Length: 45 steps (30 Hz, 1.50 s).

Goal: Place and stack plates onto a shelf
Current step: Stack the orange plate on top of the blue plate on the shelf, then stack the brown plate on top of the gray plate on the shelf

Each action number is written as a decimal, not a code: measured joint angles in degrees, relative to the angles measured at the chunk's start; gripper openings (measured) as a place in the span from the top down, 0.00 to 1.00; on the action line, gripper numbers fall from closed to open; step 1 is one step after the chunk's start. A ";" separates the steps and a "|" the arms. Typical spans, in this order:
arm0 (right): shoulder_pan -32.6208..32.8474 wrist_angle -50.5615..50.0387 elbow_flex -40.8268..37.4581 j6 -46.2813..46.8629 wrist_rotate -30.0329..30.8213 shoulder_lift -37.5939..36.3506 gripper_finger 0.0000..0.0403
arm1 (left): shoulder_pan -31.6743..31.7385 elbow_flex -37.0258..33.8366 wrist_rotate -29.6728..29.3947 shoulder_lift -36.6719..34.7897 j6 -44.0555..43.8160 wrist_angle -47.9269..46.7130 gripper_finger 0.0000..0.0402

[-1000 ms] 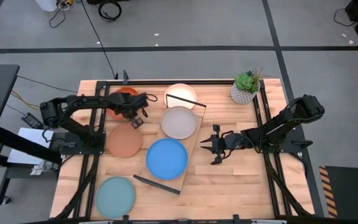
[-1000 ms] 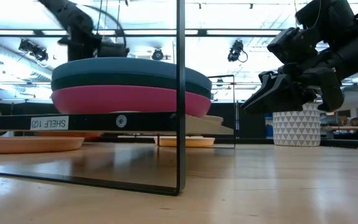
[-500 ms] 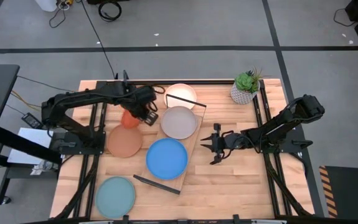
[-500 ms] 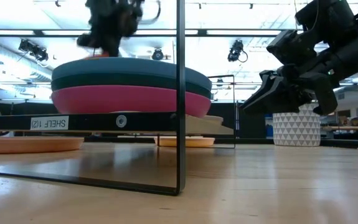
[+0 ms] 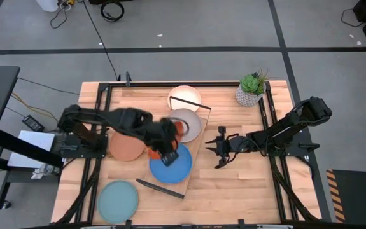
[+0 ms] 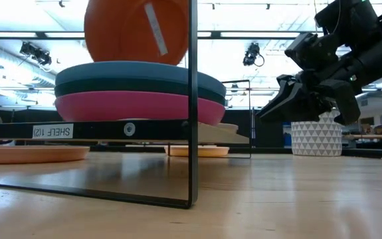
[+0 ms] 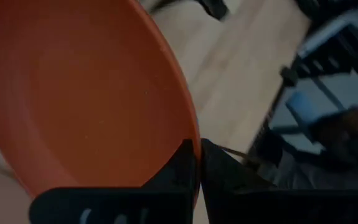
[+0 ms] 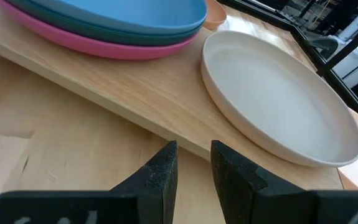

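Note:
My left gripper [image 5: 168,147] is shut on the orange plate [image 6: 137,30] and hangs over the shelf [image 5: 192,145]. A stack with a blue plate [image 5: 170,162] on top, a dark teal one [image 6: 137,86] under it and a pink one [image 6: 134,106] at the bottom rests flat on the shelf board. The grey plate [image 5: 183,125] lies beside it on the board. The cream plate [image 5: 184,97], the peach plate [image 5: 126,145] and the light blue plate [image 5: 118,200] lie on the table. My right gripper [image 5: 218,147] is open, just right of the shelf, touching nothing. My left gripper pinches the orange plate's rim [image 7: 188,134] between its two fingers [image 7: 179,168]. The plate is lifted clear and stands steeply tilted, almost on edge, above the blue stack. Its underside, with a white strip on it [image 6: 154,30], faces the table's near edge.
A potted plant [image 5: 251,89] stands at the table's far right corner. The shelf's black wire end frames [image 6: 192,99] rise at its two ends. Black rails [image 5: 272,127] run along the table's left and right sides. Bare wood lies to the near right.
My left gripper has carried the orange plate from the table's far left, near the far edge, toward the right and near side, to above the blue stack on the shelf. The plate has tipped from roughly flat to nearly on edge. My right arm has kept still.

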 joint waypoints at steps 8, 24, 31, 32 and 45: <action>0.00 -0.02 -0.02 0.14 -0.01 0.00 0.75 | -5.24 3.83 5.90 8.02 -2.39 -0.83 0.96; 0.00 -0.07 -0.02 1.09 -0.16 0.00 0.75 | -3.45 3.83 2.35 10.50 6.52 -2.36 0.81; 0.00 -0.13 -0.04 1.11 -0.18 0.00 0.75 | -1.77 3.81 -2.40 10.53 17.22 -5.37 0.74; 0.00 -0.13 -0.04 1.11 -0.19 0.00 0.75 | -1.74 3.81 -5.99 10.53 18.11 -7.03 0.74; 0.07 -1.14 -0.09 1.97 -0.84 0.00 0.75 | 0.54 -16.12 -16.88 0.34 25.22 -5.36 0.91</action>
